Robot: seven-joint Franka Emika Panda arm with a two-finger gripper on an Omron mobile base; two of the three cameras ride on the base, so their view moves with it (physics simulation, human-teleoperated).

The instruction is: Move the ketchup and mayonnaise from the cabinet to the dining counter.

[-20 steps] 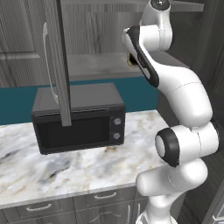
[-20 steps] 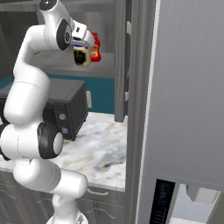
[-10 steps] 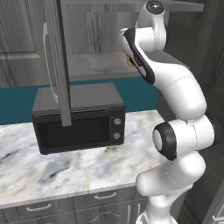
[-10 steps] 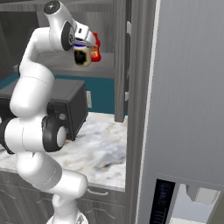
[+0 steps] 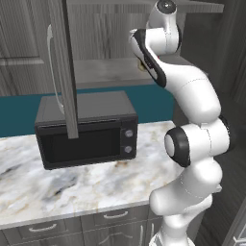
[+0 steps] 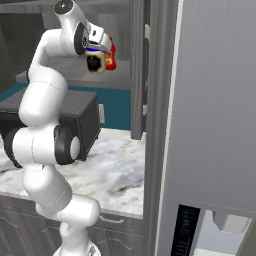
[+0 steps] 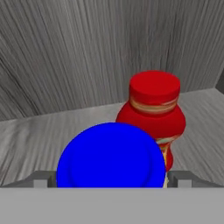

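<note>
Grey wood-grain cabinet (image 7: 87,57) shelving carries the squat cream jar of mayonnaise (image 7: 112,155) with its blue lid, the red ketchup squeeze bottle (image 7: 153,114) just behind it. The gripper (image 7: 112,181) straddles the jar, jaws apart; closure should be centred, below the lid, clear of the bottle.

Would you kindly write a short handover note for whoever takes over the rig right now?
Gripper: open, a fingertip on each side of the mayonnaise jar, not yet closed on it.
Mayonnaise and ketchup: both on the shelf in the open cabinet, ketchup just behind the jar.
Done: cabinet opened, arm reached in.
Left: close on the jar, carry it to the dining counter, then come back for the ketchup.
</note>
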